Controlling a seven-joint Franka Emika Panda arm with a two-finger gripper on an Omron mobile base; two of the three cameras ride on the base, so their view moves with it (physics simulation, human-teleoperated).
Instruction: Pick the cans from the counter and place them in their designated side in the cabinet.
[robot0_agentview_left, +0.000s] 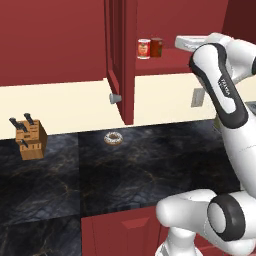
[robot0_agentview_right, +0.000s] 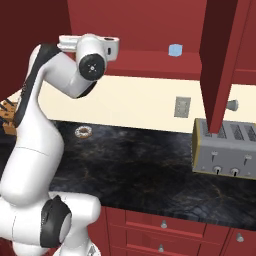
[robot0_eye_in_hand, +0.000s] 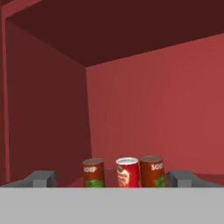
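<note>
Three cans stand upright in a row on the cabinet's red shelf (robot0_eye_in_hand: 205, 177): a maroon can (robot0_eye_in_hand: 93, 173), a bright red can with a pale top (robot0_eye_in_hand: 127, 172) and another maroon can (robot0_eye_in_hand: 152, 171). From the left base view the red can (robot0_agentview_left: 144, 49) and a maroon can (robot0_agentview_left: 156, 47) stand at the shelf's left end, behind the open cabinet door (robot0_agentview_left: 120, 60). My gripper (robot0_eye_in_hand: 113, 180) is open and empty, a short way back from the cans, with its fingertips (robot0_eye_in_hand: 43, 178) spread wider than the row. The hand (robot0_agentview_left: 179, 41) hovers at shelf height, in front of the cans.
On the black counter (robot0_agentview_left: 140, 170) lie a donut (robot0_agentview_left: 113, 138) and a knife block (robot0_agentview_left: 30, 137). A toaster (robot0_agentview_right: 225, 147) stands at the right under the hanging door (robot0_agentview_right: 220, 60). A light-blue box (robot0_agentview_right: 175, 50) sits on the shelf's right part.
</note>
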